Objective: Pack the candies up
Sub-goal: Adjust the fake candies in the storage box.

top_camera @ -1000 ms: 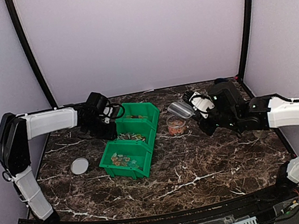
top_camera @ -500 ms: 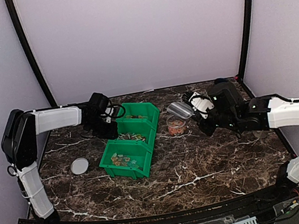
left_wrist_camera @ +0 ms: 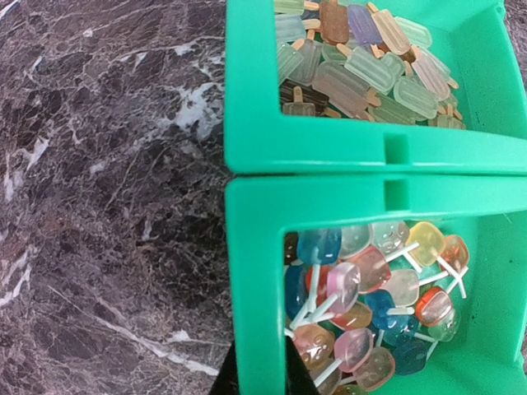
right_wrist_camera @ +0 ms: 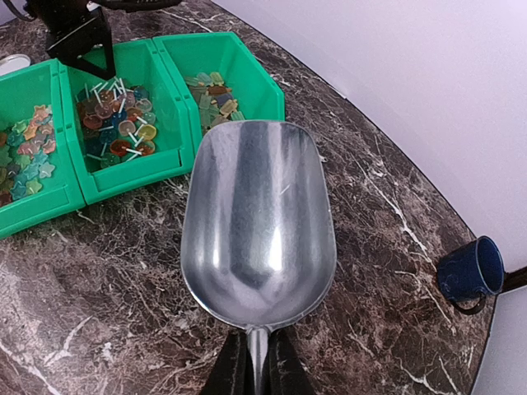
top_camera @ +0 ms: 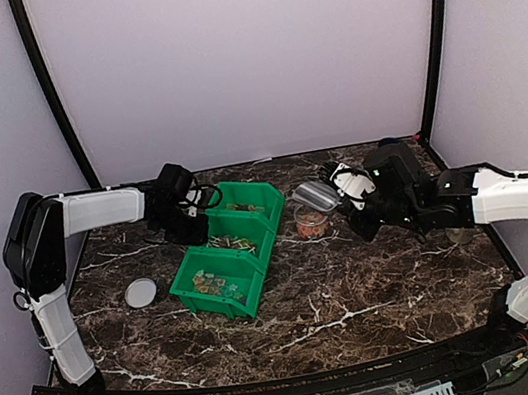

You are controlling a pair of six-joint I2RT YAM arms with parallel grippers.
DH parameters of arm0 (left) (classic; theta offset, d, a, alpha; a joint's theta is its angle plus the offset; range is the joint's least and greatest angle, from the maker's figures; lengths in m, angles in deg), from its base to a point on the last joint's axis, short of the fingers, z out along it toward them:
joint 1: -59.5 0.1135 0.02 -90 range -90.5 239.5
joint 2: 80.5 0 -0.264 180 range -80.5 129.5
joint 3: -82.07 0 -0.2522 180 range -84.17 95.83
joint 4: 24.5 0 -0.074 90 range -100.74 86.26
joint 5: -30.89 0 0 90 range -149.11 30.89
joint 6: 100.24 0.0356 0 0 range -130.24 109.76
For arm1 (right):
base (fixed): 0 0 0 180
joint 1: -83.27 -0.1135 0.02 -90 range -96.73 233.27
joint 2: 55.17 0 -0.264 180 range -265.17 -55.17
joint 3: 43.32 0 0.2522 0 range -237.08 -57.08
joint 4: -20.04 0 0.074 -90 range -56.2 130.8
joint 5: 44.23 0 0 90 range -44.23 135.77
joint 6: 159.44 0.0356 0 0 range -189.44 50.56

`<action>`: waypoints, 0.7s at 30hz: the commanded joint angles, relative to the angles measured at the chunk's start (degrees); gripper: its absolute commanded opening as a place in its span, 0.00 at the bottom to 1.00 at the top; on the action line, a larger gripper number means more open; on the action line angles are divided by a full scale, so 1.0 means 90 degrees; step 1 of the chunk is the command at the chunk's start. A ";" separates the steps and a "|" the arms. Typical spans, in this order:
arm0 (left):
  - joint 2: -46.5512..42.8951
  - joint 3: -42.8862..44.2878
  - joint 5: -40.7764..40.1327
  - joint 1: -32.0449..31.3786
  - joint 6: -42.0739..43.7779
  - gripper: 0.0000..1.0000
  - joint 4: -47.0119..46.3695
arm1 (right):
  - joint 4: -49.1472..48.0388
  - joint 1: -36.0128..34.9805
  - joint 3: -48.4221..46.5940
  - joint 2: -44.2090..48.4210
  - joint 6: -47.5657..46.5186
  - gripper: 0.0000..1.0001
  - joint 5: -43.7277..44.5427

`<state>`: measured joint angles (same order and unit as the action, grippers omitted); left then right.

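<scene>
Candies (top_camera: 214, 282) fill all three compartments of the green bin (top_camera: 223, 304), which sits left of centre on the dark marble table (top_camera: 363, 303) as seen from overhead. At the lower left, a flat round lid (top_camera: 141, 293) lies alone on the table, near the bin but not touching it.

The nearest compartment holds small mixed-colour pieces. The middle one holds lollipops (left_wrist_camera: 370, 313) on white sticks, and the farthest holds popsicle-shaped pieces (left_wrist_camera: 362, 66) in pale colours.

The left gripper (left_wrist_camera: 257, 380) reaches in from the upper left. At the bottom edge of its wrist view, the two dark fingertips are pinched tight on the outer wall of the lollipop compartment, one on each side of the green plastic.

Just right of the bin, and apart from it, stands a small clear jar (top_camera: 310, 220) with orange-red candies in its lower part. The metal scoop (right_wrist_camera: 259, 222) hangs just above and behind the jar in the overhead view, its bowl tilted and empty. The right gripper (right_wrist_camera: 258, 370) is clamped closed on the scoop's thin handle at the bottom of the right wrist view.

Farther off, at the right edge of that view, a blue mug (right_wrist_camera: 469, 276) stands near the table's rim.
</scene>
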<state>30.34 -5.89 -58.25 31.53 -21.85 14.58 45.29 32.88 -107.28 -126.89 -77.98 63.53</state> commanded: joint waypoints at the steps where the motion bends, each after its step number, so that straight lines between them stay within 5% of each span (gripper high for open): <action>1: -0.0109 -0.0032 0.0150 0.0017 0.0020 0.05 0.0201 | 0.0308 -0.0288 -0.0678 -0.0222 -0.0054 0.00 0.0006; 14: -0.1166 -0.0656 0.0967 0.0033 -0.0314 0.00 -0.0204 | 0.1147 -0.0679 -0.2070 -0.0667 0.0120 0.00 0.0418; 21: -0.2228 -0.2635 0.3708 0.0658 -0.1917 0.00 -0.2957 | 0.0864 -0.0680 -0.2287 -0.0291 0.0315 0.00 -0.0433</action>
<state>18.26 -22.80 -44.28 34.00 -27.84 8.18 56.48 27.00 -125.22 -132.49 -77.04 63.79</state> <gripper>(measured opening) 0.102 0.084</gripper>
